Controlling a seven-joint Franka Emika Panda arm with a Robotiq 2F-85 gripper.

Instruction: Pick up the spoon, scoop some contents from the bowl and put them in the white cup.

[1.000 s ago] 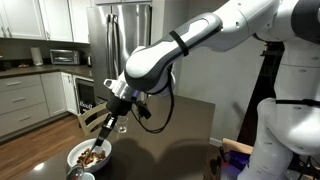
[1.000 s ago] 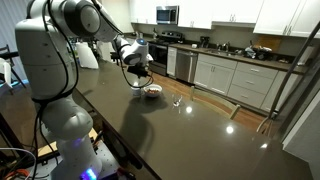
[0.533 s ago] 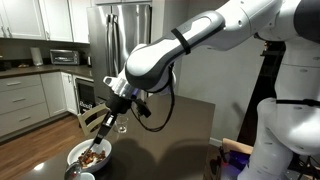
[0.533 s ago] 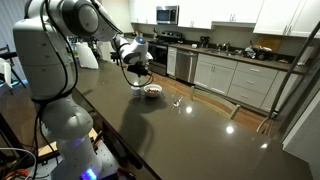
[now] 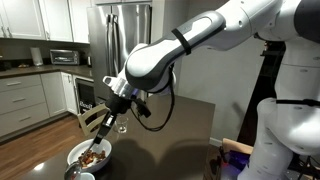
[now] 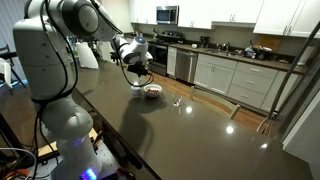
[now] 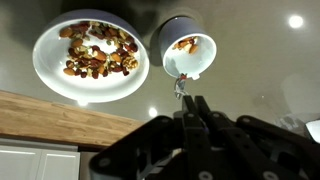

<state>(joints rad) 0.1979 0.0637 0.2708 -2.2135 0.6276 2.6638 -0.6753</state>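
Delivering scoop: spoon (image 7: 181, 86) clenched in tool (image 7: 193, 108), poised at white cup (image 7: 187, 58) rim; next, probably tilting to empty it.

1. In the wrist view, the spoon (image 7: 181, 87) shows only a small tip. Its handle vanishes between the gripper's (image 7: 191, 102) dark, blurred fingers.
2. In an exterior view, the bowl (image 6: 152, 90) is too small to tell what lies in it.
3. In an exterior view, the cup (image 5: 78, 173) is cut off by the bottom edge.
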